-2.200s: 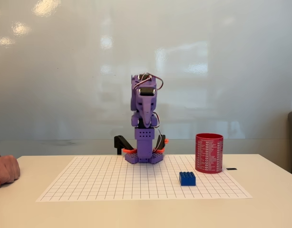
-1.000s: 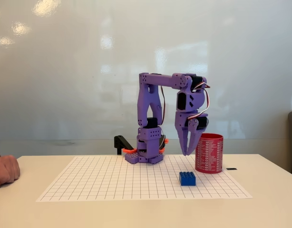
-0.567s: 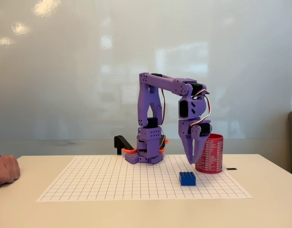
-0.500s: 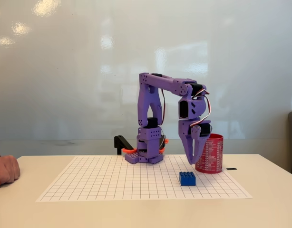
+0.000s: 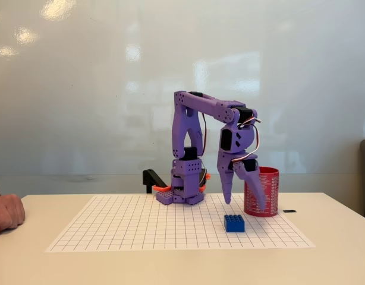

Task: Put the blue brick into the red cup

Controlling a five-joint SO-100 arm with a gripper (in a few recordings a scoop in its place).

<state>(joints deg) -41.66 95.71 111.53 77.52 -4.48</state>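
Observation:
The blue brick (image 5: 234, 223) lies on the gridded white mat (image 5: 135, 228), right of centre, studs up. Just behind and to its right stands the red cup (image 5: 264, 191), upright with rows of white print. My purple gripper (image 5: 244, 203) hangs point-down a little above the brick, partly in front of the cup's left side. It is open: one finger ends above the brick's left edge, the other spreads right toward the cup's base. Nothing is between them.
The purple arm's base (image 5: 181, 193) stands at the mat's back edge, with a black and orange clamp (image 5: 153, 180) beside it. A person's hand (image 5: 5, 212) rests on the table at the far left. A small dark item (image 5: 289, 211) lies right of the cup.
The arm has unfolded from upright and reached right and down toward the brick. In the last half second the gripper dropped lower and its fingers spread open.

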